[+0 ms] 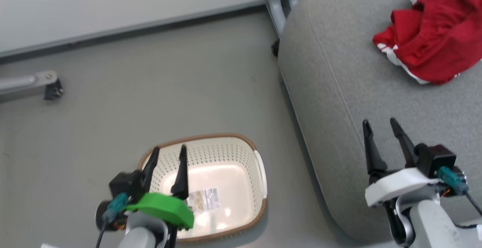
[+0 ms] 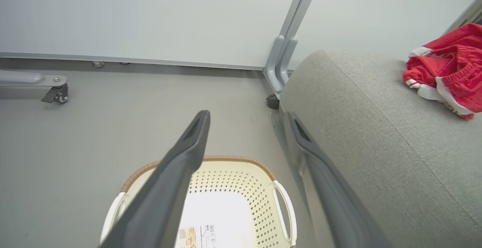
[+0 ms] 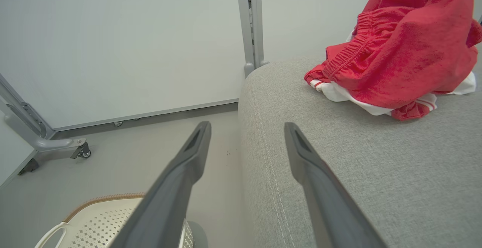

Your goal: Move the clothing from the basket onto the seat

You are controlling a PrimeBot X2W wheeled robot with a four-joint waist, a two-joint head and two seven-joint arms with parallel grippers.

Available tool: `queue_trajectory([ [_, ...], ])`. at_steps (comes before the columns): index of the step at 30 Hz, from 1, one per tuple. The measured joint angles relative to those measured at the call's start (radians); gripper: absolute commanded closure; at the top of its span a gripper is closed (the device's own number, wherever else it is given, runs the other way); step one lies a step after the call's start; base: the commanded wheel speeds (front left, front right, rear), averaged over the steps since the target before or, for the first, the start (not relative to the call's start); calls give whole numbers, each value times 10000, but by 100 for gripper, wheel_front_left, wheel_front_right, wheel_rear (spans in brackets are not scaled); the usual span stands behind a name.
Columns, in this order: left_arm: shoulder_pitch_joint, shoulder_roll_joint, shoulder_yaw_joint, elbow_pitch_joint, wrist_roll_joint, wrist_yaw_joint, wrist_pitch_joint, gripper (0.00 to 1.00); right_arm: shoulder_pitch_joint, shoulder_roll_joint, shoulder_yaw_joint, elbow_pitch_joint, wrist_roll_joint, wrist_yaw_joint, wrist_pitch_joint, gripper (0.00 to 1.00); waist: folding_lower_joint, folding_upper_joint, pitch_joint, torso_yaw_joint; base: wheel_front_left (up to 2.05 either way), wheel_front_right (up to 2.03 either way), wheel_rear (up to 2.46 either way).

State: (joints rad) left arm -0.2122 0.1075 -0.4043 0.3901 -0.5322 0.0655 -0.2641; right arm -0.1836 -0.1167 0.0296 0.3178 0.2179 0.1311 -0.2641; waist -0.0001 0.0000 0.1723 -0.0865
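Left hand (image 1: 170, 148) from the head view: two dark fingers spread wide, off the edge of the seat (image 1: 339, 90), poised over the basket (image 1: 226, 154) and touching no cloth. Right hand (image 1: 379, 121) likewise spread wide, above the near part of the seat, well apart from the clothing (image 1: 433, 41). Clothing heaped in a crumpled red pile with white trim on the far part of the seat, resting on the grey cushion. Basket upright on the grey floor (image 1: 150, 82) just beside the seat, with its pale bottom and paper label (image 1: 204, 199) in plain sight. From the left wrist view: left hand (image 2: 246, 115) with fingers set wide, one across the basket (image 2: 233, 180), the other along the edge of the seat (image 2: 376, 127); label (image 2: 197, 236) partly seen on the basket's bottom; clothing (image 2: 448, 71) far off on top of the seat; a grey frame foot on a caster (image 2: 56, 90) across the floor from the seat, by the wall. From the right wrist view: right hand (image 3: 247, 125) wide, one finger over the seat (image 3: 357, 165), the other over the floor beside it; clothing (image 3: 406, 44) bunched on the seat beyond the fingertips, elastic waistband and white stripes showing; a corner of the basket (image 3: 101, 218) low down, beside the seat.
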Motion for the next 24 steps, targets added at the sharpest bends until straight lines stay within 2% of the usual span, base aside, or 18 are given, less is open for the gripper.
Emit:
queue_trajectory([
  [5, 1100, -180, 1277, -614, 637, -219, -2, 0, 610, 198, 391, -571, -238, 0, 0, 0, 0, 0, -896, 451, 0, 0, 0],
  [13, 2494, -433, 2989, -1977, 1923, -894, -4, 0, 1535, 290, 932, -1965, -518, 0, -2, 0, 0, 0, -2012, 956, 0, 0, 0],
  [18, 3142, -550, 3283, -2878, 2836, -1331, -2, 0, 2294, 282, 817, -2592, -606, 0, 0, 0, 0, 0, -2471, 1136, 0, 0, 0],
  [24, 3967, -573, 3170, -3584, 3219, -1630, -8, 0, 2866, 326, 844, -2706, -752, 0, 0, 0, 0, 0, -2797, 1239, 0, 0, 0],
])
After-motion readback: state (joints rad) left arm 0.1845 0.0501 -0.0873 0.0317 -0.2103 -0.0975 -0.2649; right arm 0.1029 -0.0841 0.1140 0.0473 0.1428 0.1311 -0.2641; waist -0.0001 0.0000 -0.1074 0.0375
